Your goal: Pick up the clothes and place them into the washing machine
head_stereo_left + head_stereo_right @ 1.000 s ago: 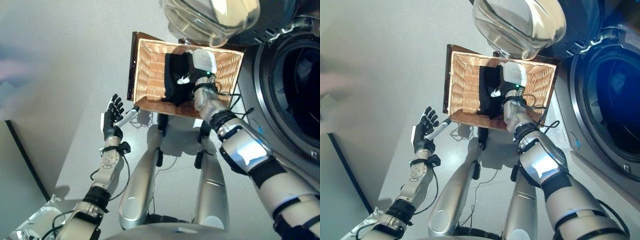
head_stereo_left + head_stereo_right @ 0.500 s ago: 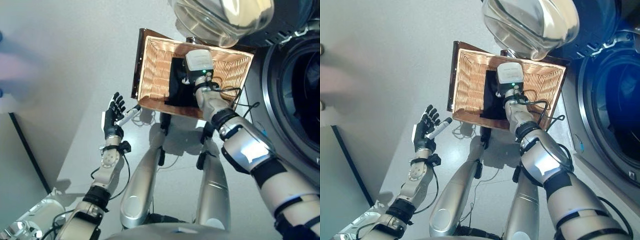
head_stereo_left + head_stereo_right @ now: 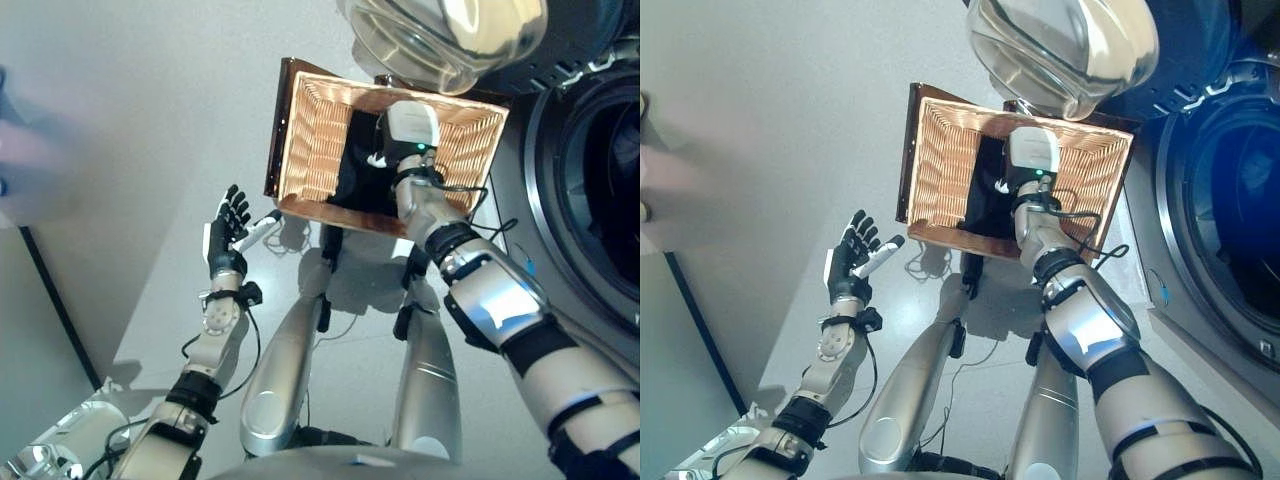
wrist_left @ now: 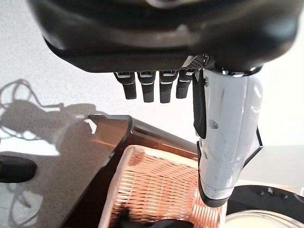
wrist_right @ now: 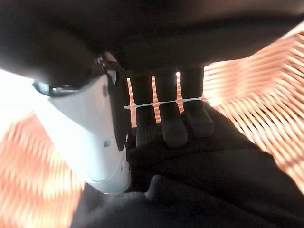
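A wicker basket (image 3: 310, 140) is seen on a dark wooden stand beside the open washing machine (image 3: 590, 190). Dark clothes (image 3: 358, 165) lie inside it. The right hand (image 5: 161, 118) is lowered onto the clothes, fingers apparently curled into the cloth, though the grip is partly hidden. The left hand (image 3: 225, 228) is held above the floor, fingers straight and apart, nothing held.

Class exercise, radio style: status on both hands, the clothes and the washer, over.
Right robot hand down in wicker basket, fingers curling onto black clothes. Left robot hand open, idle. Washing machine door open, nothing blocking.
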### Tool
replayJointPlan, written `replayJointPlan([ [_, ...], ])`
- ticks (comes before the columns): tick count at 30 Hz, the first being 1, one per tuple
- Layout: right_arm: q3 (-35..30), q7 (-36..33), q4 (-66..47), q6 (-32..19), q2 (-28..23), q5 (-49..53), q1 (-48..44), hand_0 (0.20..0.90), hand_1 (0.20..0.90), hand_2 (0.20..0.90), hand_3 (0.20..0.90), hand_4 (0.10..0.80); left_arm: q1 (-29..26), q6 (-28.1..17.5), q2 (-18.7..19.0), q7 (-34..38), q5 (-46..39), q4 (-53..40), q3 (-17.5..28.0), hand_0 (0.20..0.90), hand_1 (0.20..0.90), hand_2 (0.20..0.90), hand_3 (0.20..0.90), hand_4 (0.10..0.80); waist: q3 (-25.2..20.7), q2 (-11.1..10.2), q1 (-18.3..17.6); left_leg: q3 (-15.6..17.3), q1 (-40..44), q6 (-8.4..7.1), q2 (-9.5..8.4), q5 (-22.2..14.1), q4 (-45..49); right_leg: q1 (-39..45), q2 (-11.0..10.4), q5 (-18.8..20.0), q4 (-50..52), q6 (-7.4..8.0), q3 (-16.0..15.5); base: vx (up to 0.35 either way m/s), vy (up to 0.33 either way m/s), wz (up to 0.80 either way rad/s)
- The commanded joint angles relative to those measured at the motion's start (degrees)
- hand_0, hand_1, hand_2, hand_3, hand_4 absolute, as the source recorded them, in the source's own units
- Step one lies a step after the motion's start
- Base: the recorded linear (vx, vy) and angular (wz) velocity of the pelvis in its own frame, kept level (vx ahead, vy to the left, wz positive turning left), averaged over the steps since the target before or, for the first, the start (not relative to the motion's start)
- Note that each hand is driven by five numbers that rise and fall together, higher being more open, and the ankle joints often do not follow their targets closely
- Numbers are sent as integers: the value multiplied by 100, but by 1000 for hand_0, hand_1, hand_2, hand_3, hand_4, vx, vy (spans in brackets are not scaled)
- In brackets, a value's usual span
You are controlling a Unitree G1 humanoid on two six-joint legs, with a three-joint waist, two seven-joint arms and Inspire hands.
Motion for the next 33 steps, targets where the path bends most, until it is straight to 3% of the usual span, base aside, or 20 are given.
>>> replayJointPlan([
  [1,-239,-361,-933,-985,37,1458,38,200,200,200,200,300,39,-276,193,246,212,116,15,900,900,900,900,800,-22,0,-68,310,100,-293,-289,-147,-19,176,-64,-94,52,136,265,39,-2,-8],
  [5,-627,-246,-1577,-1406,-126,2493,574,200,200,200,200,300,71,-186,144,182,273,641,-33,900,900,900,900,800,-22,-52,-207,406,445,-268,-276,-225,-23,504,-46,-112,-1,141,341,38,-4,-20],
  [10,-828,10,-2439,-1684,-236,3023,1201,200,200,200,200,300,94,-136,77,39,259,1004,-37,900,900,900,900,800,-22,-110,-378,493,848,-234,-272,-314,-11,881,-12,-153,-48,143,430,41,-18,-18],
  [23,-1342,988,-3467,-2452,96,5392,2496,200,200,200,200,300,227,-46,-98,-350,98,1463,7,900,900,900,900,800,-460,-93,-631,601,1266,-220,-255,-490,22,1235,60,-307,-58,103,583,39,-22,-10],
  [30,-1366,1668,-3924,-2647,288,6672,2949,200,200,200,200,300,222,53,-197,-548,9,1821,26,900,900,900,900,800,-636,-122,-742,682,1323,-237,-220,-551,65,1282,110,-347,-39,79,671,20,-18,-6],
  [33,-1368,1720,-4135,-2627,229,6649,3065,200,200,200,200,300,233,51,-207,-583,3,1832,42,900,900,900,900,800,-675,-139,-770,692,1331,-240,-210,-565,80,1291,122,-347,-34,74,691,18,-21,-5],
])
